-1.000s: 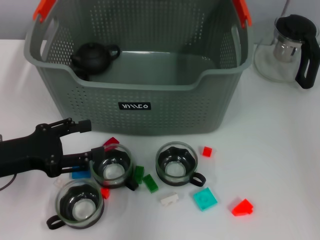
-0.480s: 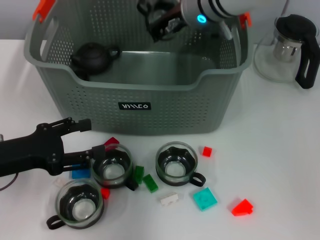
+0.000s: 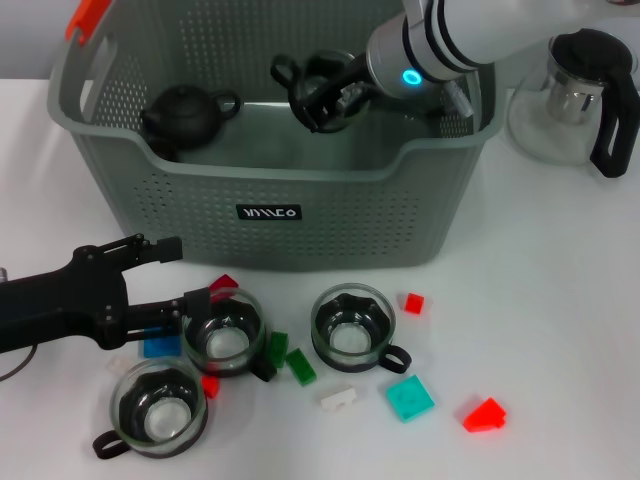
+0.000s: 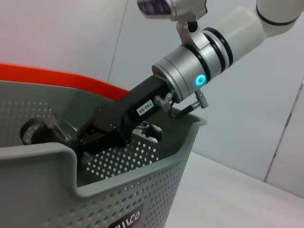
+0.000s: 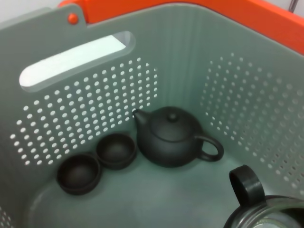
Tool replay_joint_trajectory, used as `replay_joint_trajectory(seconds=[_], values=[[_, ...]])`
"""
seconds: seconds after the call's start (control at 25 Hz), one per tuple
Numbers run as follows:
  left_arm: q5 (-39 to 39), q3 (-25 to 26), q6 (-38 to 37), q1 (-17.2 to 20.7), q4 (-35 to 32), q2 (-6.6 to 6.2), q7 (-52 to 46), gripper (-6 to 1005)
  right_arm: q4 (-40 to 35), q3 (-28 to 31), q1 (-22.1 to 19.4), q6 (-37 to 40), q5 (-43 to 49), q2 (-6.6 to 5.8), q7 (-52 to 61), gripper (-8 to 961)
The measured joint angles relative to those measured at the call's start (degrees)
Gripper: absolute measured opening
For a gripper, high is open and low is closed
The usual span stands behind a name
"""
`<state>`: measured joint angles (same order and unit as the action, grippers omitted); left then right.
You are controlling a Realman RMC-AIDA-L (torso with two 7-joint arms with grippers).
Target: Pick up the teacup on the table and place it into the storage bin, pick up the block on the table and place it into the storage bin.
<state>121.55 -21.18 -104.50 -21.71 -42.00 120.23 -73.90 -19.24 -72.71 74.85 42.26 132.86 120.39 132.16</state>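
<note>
Having dipped lower into storage bin (image 3: 300, 190), right claw (image 3: 318, 98) clamping teacup (image 3: 305, 82), handle pointing leftward; left claw (image 3: 160, 285) spreading wide.

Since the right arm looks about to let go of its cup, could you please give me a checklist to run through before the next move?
1. Right gripper inside the storage bin: ok.
2. Glass teacup held in it: ok, handle visible.
3. Drop spot free of the black teapot and two small dark cups: ok, bare floor beside them.
4. Cup near the bin floor: cannot tell.
5. Left gripper above the table, beside the teacups: ok, not yet closed.
</note>
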Motion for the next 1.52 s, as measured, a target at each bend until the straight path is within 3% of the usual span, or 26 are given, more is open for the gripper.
replay_joint_trajectory(seconds=[0.64, 0.84, 0.96, 1.08, 1.24, 1.4, 1.52], values=[[0.0, 0.0, 0.9, 0.0, 0.0, 0.00, 0.1, 859, 1.3, -1.3, -0.6, -1.2, 0.1, -0.01, -0.3, 53], [0.0, 0.0, 1.9, 0.0, 0.4, 0.07, 0.1, 859, 1.3, -1.8, -0.8, -1.6, 0.1, 0.01, -0.4, 115], [0.0, 0.0, 2.2, 0.0, 0.6, 0.09, 0.2, 859, -0.1, -1.6, -1.9, -1.9, 0.1, -0.02, -0.2, 239], [0.0, 0.0, 2.2, 0.1, 0.6, 0.09, 0.2, 859, -6.2, -0.9, -4.8, -1.6, -0.2, -0.12, 0.1, 363], [0.0, 0.0, 2.0, 0.1, 0.4, 0.10, 0.1, 859, -24.5, 2.8, -12.7, 5.2, -3.7, -0.20, -0.2, 489], [-0.1, 0.7, 1.6, 0.1, 0.4, 0.08, 0.0, 860, -41.9, 8.2, -21.9, 16.0, -16.4, -0.71, -5.5, 615], [-0.2, 0.9, 1.5, 0.0, 0.4, 0.06, 0.0, 860, -47.8, 13.6, -28.6, 27.5, -31.9, -1.03, -16.9, 673]])
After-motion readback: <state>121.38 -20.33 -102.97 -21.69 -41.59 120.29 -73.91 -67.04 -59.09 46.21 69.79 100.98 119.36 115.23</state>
